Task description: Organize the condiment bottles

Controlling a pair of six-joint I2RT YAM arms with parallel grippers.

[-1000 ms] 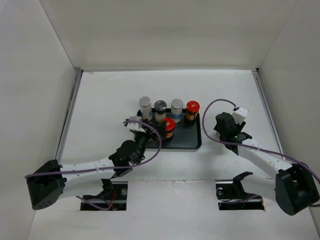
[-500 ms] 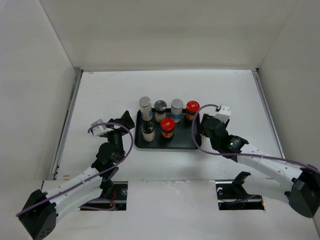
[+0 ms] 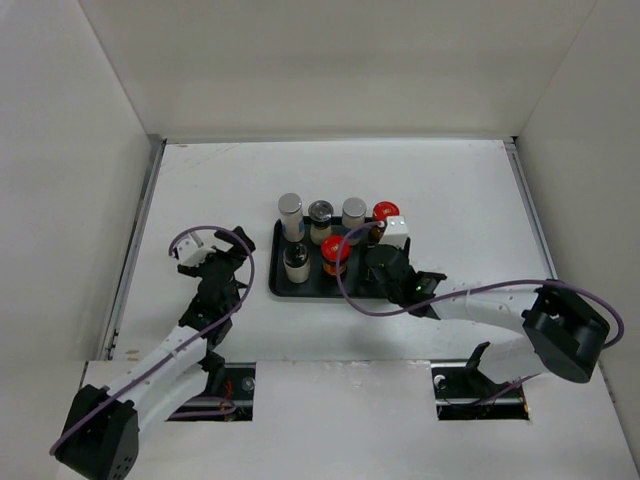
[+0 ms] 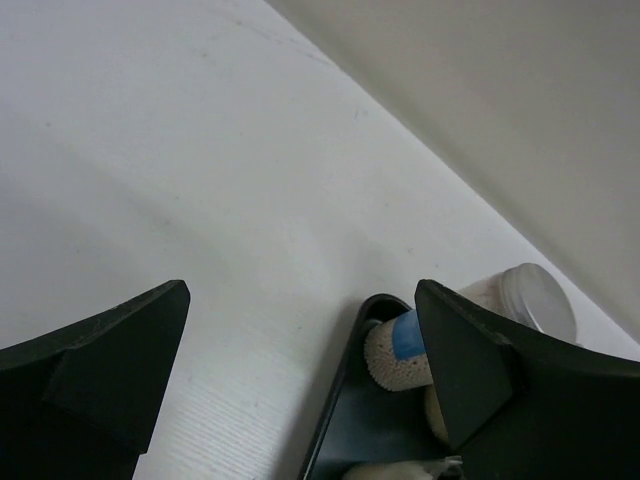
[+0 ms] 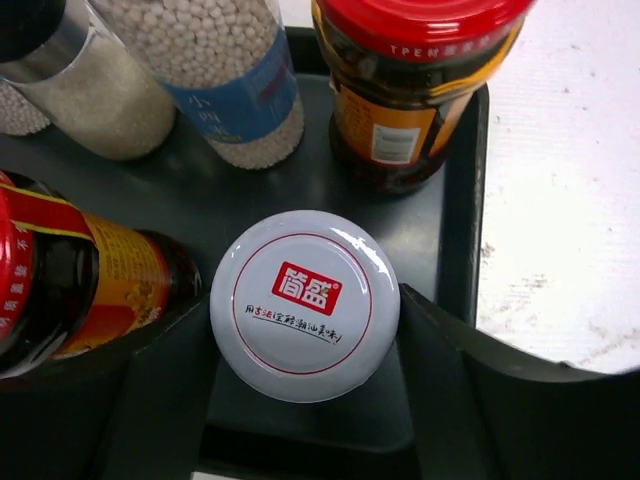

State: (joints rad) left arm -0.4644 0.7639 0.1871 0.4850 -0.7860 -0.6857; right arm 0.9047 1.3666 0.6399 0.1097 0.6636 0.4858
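Gripping a white-capped bottle (image 5: 305, 300) in the right gripper (image 5: 305, 325) within the black tray (image 5: 462, 200) — holding the left gripper (image 4: 300, 290) spread open left of it.

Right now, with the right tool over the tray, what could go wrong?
The white-capped jar in the right tool is close beside a red-capped jar; opening the fingers might push that one over. The tray rim lies near on the other side, so the jar could land on it and tip.
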